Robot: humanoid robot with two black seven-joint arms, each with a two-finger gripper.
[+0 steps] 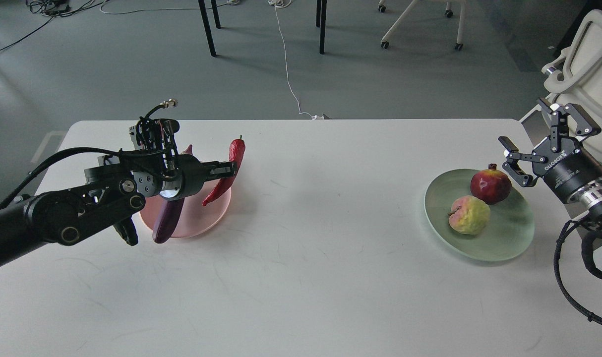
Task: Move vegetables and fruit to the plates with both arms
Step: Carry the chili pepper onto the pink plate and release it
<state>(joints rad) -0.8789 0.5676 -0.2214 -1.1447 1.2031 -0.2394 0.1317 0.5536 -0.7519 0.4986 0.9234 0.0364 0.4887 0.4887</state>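
My left gripper (227, 170) is shut on the red chili pepper (225, 173) and holds it in the air over the right rim of the pink plate (202, 218). The purple eggplant (166, 222) lies on the pink plate, partly hidden by my left wrist. My right gripper (544, 138) is open and empty, just beyond the right edge of the mint green plate (509, 233). The dark red pomegranate (490, 186) and the yellow-green, pink-blushed fruit (468, 214) sit on the green plate.
The white table (306, 277) carries both plates. A white chair (586, 74) stands at the right behind my right arm. Table legs and a white cable (287, 64) are on the floor beyond the far edge.
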